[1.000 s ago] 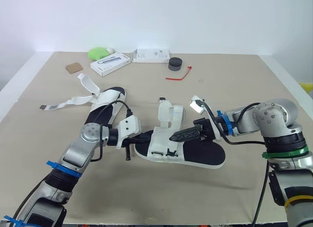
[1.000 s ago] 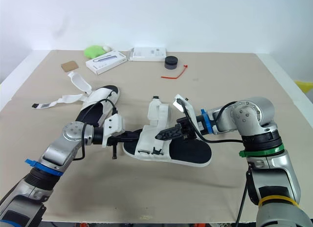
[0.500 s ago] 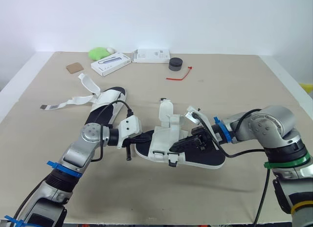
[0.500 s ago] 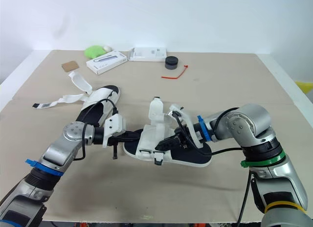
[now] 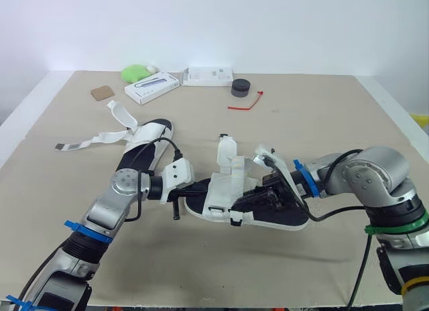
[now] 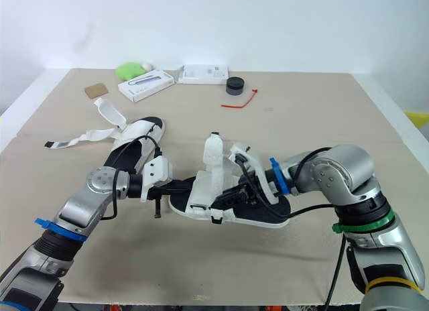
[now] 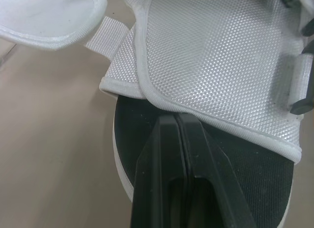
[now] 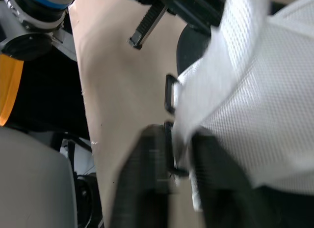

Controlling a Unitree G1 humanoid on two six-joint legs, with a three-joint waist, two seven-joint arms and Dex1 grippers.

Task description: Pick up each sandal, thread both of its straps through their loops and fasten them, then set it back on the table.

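A white sandal with a black footbed (image 5: 278, 214) lies mid-table, one strap laid across the upper to the loop at the near edge, the other loose at the far side. My left gripper (image 5: 196, 189) is at its toe end; in the left wrist view its fingers (image 7: 169, 154) are pressed together over the footbed, tips at the edge of the white upper (image 7: 216, 66). My right gripper (image 5: 241, 202) reaches in from the right, over the footbed, to the near flap. Its fingers (image 8: 147, 179) stand apart, with the flap's edge and a black loop (image 8: 169, 93) between them. A second sandal (image 5: 149, 138) lies further left, its long strap (image 5: 84, 143) spread on the table.
Along the far edge sit two white boxes (image 5: 151, 87) (image 5: 209, 76), a dark round puck (image 5: 240, 88), a red tie (image 5: 244, 103), a green lump (image 5: 136, 72) and a brown card (image 5: 102, 92). The table's front edge runs close below the arms.
My right gripper has moved left and down, from above the footbed to the sandal's near flap. The left gripper and the sandal have stayed put.
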